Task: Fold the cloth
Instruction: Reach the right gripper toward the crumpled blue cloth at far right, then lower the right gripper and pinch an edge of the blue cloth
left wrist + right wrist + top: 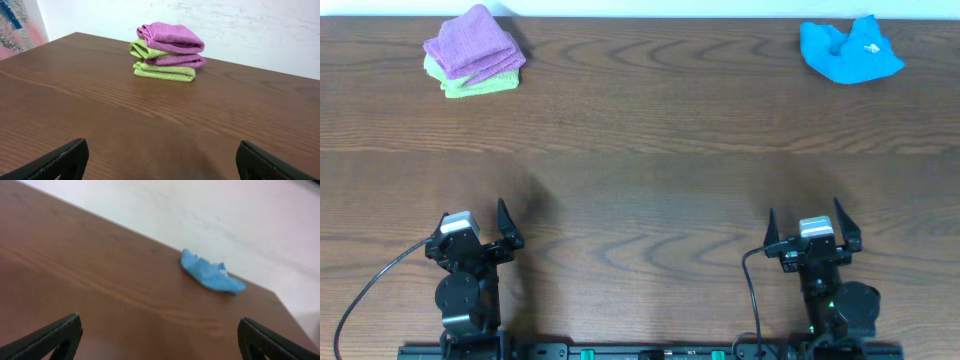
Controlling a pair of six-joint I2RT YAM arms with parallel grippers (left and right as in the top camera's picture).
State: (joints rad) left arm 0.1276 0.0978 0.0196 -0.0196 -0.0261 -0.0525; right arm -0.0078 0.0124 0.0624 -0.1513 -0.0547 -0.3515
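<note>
The sky-blue cloth lies crumpled in a heap at the table's far right corner, with a small white tag on top. It also shows in the right wrist view, far ahead of the fingers. My right gripper is open and empty near the front edge, well short of the cloth; in its own view the fingers stand wide apart. My left gripper is open and empty at the front left, its fingers also wide apart in the left wrist view.
A stack of folded purple cloths and light-green cloths sits at the far left, also in the left wrist view. The brown wooden table ends at a white wall behind.
</note>
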